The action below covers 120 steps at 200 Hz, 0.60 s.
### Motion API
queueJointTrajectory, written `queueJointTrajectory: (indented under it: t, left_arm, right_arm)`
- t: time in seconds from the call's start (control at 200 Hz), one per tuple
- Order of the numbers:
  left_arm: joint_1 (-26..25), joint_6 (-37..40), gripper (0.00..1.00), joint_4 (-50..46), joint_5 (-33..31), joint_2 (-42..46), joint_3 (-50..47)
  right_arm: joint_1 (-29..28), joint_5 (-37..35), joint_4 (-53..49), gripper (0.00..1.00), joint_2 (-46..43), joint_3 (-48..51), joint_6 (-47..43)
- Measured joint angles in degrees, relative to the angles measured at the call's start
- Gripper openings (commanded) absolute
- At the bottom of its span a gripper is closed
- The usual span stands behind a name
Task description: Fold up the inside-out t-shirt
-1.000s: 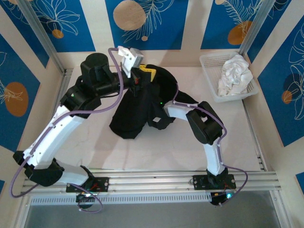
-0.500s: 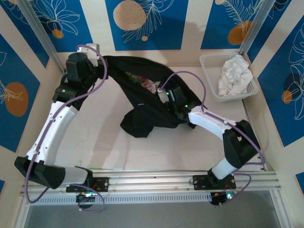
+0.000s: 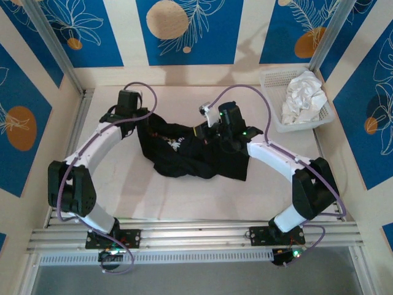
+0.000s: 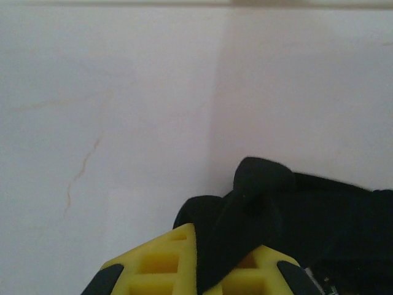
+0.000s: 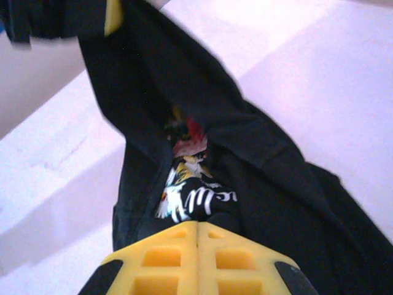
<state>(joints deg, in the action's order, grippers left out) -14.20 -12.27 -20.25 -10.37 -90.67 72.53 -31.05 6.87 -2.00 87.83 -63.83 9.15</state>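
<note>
Hanging between the two arms, the black soft cloth t-shirt (image 3: 196, 157) spreads across the middle of the pale flat table (image 3: 184, 200). Its upper edge is drawn from one gripper to the other, and the rest sags in folds onto the surface nearer the arm bases.

The left gripper (image 3: 145, 121) holds the shirt's left end. In the left wrist view its yellow fingers (image 4: 153, 264) are clamped on a bunched ridge of the black fabric (image 4: 258, 196), which passes up between them and trails off to the right, well above the table.

The right gripper (image 3: 199, 130) sits at the upper edge near the shirt's middle. In the right wrist view its yellow fingers (image 5: 166, 258) are pressed together with the fabric (image 5: 276, 184) running right up to their tips, so the jaws look closed on the cloth. A white and coloured print (image 5: 190, 200) shows in an opening of the garment just beyond them.

There is one black t-shirt, and there are two grippers, each gripping it. One white plastic mesh basket (image 3: 268, 83) stands in the far right corner, well apart from the shirt, with one crumpled white cloth (image 3: 304, 92) inside.
</note>
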Motion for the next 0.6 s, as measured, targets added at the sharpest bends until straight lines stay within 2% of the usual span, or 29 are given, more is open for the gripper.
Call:
queueJointTrajectory:
  t: [0.38,0.505,0.575,0.6]
  left_arm:
    - [1.0,-2.7,0.00,6.6,1.1,-2.9,-8.3]
    - [1.0,-3.4,0.00,8.1,2.9,-2.9,-10.6]
    - [1.0,-3.9,0.00,8.5,3.9,-2.9,-11.3]
    - [1.0,-4.0,0.00,8.5,4.2,-2.9,-11.4]
  right_arm:
    - [4.1,5.0,2.8,0.00,-5.5,-0.9,2.9]
    - [3.3,2.1,-0.6,0.44,-4.6,-1.1,2.0]
    - [1.0,-0.3,-2.7,0.56,-2.6,-1.2,0.7]
    - [0.2,-1.2,-3.5,0.66,-1.6,-1.2,0.6]
